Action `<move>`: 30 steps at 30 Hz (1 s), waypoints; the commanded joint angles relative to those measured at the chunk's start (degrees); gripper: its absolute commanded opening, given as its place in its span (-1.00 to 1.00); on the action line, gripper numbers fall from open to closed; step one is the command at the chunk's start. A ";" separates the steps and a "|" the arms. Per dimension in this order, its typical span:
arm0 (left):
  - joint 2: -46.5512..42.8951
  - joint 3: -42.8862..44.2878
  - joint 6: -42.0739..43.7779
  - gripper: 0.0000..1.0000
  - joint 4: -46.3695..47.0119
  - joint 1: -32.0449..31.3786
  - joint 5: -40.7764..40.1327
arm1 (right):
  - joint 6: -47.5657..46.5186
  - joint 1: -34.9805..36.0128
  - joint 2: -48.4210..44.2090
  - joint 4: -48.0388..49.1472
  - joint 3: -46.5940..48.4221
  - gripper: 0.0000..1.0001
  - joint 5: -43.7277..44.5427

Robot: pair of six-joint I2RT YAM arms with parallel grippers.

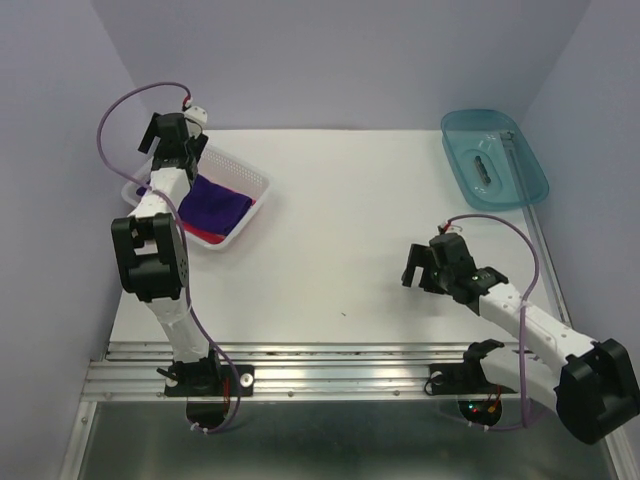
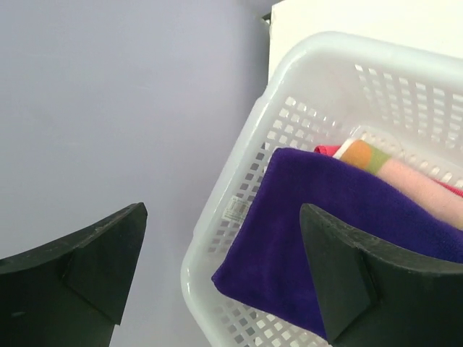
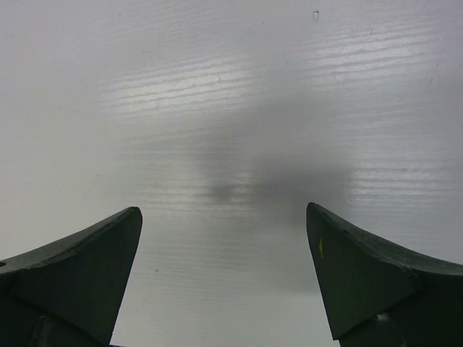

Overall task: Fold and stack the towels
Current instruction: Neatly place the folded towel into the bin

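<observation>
A folded dark purple-blue towel [image 1: 215, 203] [image 2: 340, 224] lies on top inside the white perforated basket [image 1: 255, 185] [image 2: 318, 50]. Under it, a pale pink towel [image 2: 376, 157] with a striped end and a strip of the pink-red towel [image 1: 200, 234] [image 2: 327, 150] peek out. My left gripper [image 1: 183, 155] [image 2: 223, 210] hovers over the basket's far-left corner. It is open and holds nothing; one finger stands above the purple towel, the other outside the basket. My right gripper [image 1: 425, 265] [image 3: 224, 210] is open over bare table at the right, holding nothing.
A teal tray [image 1: 510, 185] with a small grey item sits at the back right corner of the white table [image 1: 340, 230]. Lilac walls close in on the left, back and right. The basket sits against the left edge of the table.
</observation>
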 commanded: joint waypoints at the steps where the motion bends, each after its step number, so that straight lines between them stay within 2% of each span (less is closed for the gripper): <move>1: -6.09 5.74 -6.82 0.98 -2.52 -0.37 0.05 | 0.64 0.30 -2.92 0.86 3.14 1.00 0.79; 5: -10.04 8.65 -12.45 0.97 -5.60 -1.60 5.49 | 1.78 0.30 -4.60 1.12 3.66 1.00 3.16; 7: -14.61 9.01 -18.95 0.98 -5.69 -2.66 8.47 | 3.01 0.30 -5.74 1.21 4.36 1.00 4.21; 8: -17.93 8.83 -21.32 0.97 -5.69 -2.92 12.67 | 3.45 0.39 -6.18 1.12 4.98 1.00 5.17; 10: -21.20 8.13 -30.10 0.97 -5.51 -4.15 16.65 | 5.03 0.30 -7.15 0.59 5.68 1.00 7.46; 11: -23.91 7.87 -37.88 0.97 -5.25 -4.85 17.01 | 6.08 0.30 -7.85 0.16 5.95 1.00 7.99; 14: -28.31 5.77 -48.21 0.98 -8.39 -7.21 17.72 | 7.23 0.30 -8.82 -0.63 6.30 1.00 10.72; 15: -29.64 4.10 -51.11 0.97 -9.19 -8.54 14.24 | 7.49 0.30 -9.17 -0.81 6.39 1.00 11.33; 16: -31.22 1.65 -57.32 0.97 -9.55 -12.73 7.76 | 8.63 0.30 -9.87 -1.42 6.48 1.00 12.64; 18: -36.82 -8.88 -61.85 0.98 -8.42 -18.27 2.01 | 9.95 0.30 -10.66 -2.13 6.74 1.00 13.79; 19: -38.60 -16.06 -65.26 0.98 -8.06 -23.35 -2.02 | 11.35 0.39 -11.62 -3.00 6.65 1.00 15.02; 22: -43.70 -25.59 -70.47 0.97 -7.53 -30.50 -6.97 | 11.81 0.30 -13.03 -4.06 6.22 1.00 16.17; 23: -44.24 -29.80 -72.65 0.98 -7.53 -34.96 -9.42 | 11.80 0.39 -13.73 -4.07 5.87 1.00 16.95; 26: -43.54 -33.17 -74.95 0.98 -9.46 -40.00 -12.07 | 11.71 0.30 -14.53 -3.37 4.37 1.00 17.31; 30: -38.62 -30.90 -77.16 0.98 -14.81 -45.90 -18.21 | 10.05 0.39 -15.23 -1.35 3.05 1.00 16.17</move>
